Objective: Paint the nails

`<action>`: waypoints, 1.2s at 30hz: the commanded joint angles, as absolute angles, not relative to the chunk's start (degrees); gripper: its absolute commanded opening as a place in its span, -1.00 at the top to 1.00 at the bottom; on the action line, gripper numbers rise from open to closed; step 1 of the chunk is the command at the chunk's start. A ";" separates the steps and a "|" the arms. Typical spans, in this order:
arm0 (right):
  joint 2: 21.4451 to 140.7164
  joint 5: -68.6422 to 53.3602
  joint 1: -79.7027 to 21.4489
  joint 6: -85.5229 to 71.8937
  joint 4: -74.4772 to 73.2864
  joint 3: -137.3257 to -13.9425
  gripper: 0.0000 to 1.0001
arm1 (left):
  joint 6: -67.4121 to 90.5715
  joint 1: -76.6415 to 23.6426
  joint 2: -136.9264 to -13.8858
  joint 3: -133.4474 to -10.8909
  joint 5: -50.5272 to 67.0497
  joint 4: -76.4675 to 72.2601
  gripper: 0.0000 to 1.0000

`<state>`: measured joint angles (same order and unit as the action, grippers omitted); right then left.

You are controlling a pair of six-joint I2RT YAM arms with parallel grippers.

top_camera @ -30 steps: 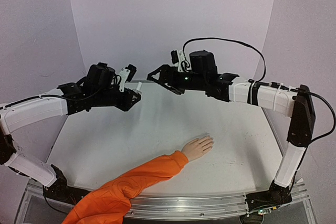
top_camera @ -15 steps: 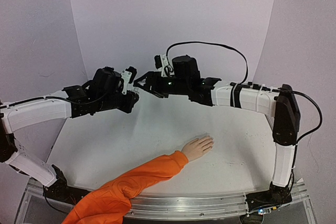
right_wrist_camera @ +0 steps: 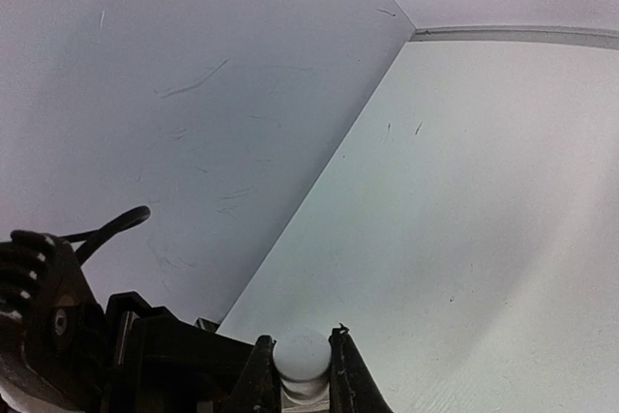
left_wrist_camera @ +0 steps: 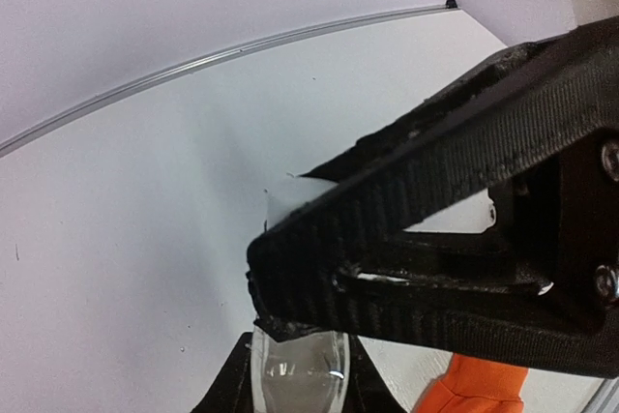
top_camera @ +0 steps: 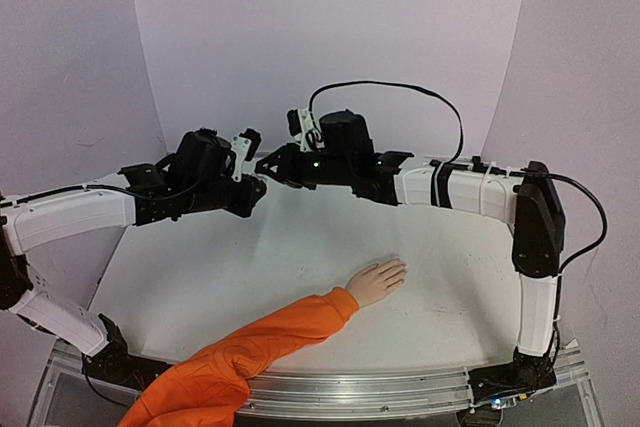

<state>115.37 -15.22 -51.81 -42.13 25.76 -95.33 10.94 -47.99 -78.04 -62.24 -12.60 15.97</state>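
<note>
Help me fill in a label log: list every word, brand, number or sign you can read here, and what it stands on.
No text can be read in any view.
The small bottle shows plain clear glass, its white cap is blank, and the orange sleeve carries no print.

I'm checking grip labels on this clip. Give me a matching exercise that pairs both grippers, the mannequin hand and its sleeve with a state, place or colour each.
Things:
1. left gripper
2. right gripper
3. hand
4. sleeve

States:
A. orange
B. shut on the cap
C. lying on the table, apart from both grippers
D. shut on the bottle

Pairs: 1-D, 2-B, 3-C, 4-A
</note>
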 commanded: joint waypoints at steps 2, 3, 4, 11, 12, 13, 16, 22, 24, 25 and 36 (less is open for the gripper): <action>109.99 -22.52 -50.71 -34.19 32.46 -91.02 1.00 | 11.89 -47.73 -74.14 -62.85 -1.53 11.97 1.00; 108.84 -27.06 -50.08 -31.81 34.25 -89.39 1.00 | 11.80 -47.21 -73.51 -62.82 3.84 11.61 1.00; 107.26 -32.07 -49.69 -28.76 36.51 -87.72 1.00 | 11.59 -46.56 -72.92 -62.64 10.73 10.42 1.00; 100.48 -80.44 -49.47 -16.19 49.29 -78.23 1.00 | 17.29 -41.31 -73.17 -63.95 69.12 -5.06 1.00; 100.01 -80.85 -49.43 -16.13 49.30 -77.92 1.00 | 17.17 -41.31 -73.38 -64.36 71.20 -5.36 1.00; 99.45 -79.88 -49.43 -15.76 49.31 -77.46 1.00 | 16.87 -41.31 -73.29 -64.37 71.28 -5.53 1.00; 98.47 -74.39 -49.39 -15.40 49.24 -76.53 1.00 | 16.12 -41.31 -72.44 -62.99 64.33 -5.62 1.00; 97.65 -57.25 -48.59 -18.08 48.80 -75.66 0.62 | 13.56 -41.37 -69.20 -57.58 30.67 -3.31 1.00; 97.52 -50.32 -47.93 -19.97 47.37 -76.04 0.21 | 12.52 -41.44 -67.42 -56.09 21.51 -2.00 1.00; 97.33 -46.21 -47.71 -20.27 45.38 -76.34 0.09 | 11.82 -41.67 -66.41 -55.18 16.72 -1.88 1.00; 102.04 -18.31 -49.60 -37.77 34.09 -84.57 -0.45 | 8.61 -44.56 -66.70 -55.43 -7.63 3.19 1.00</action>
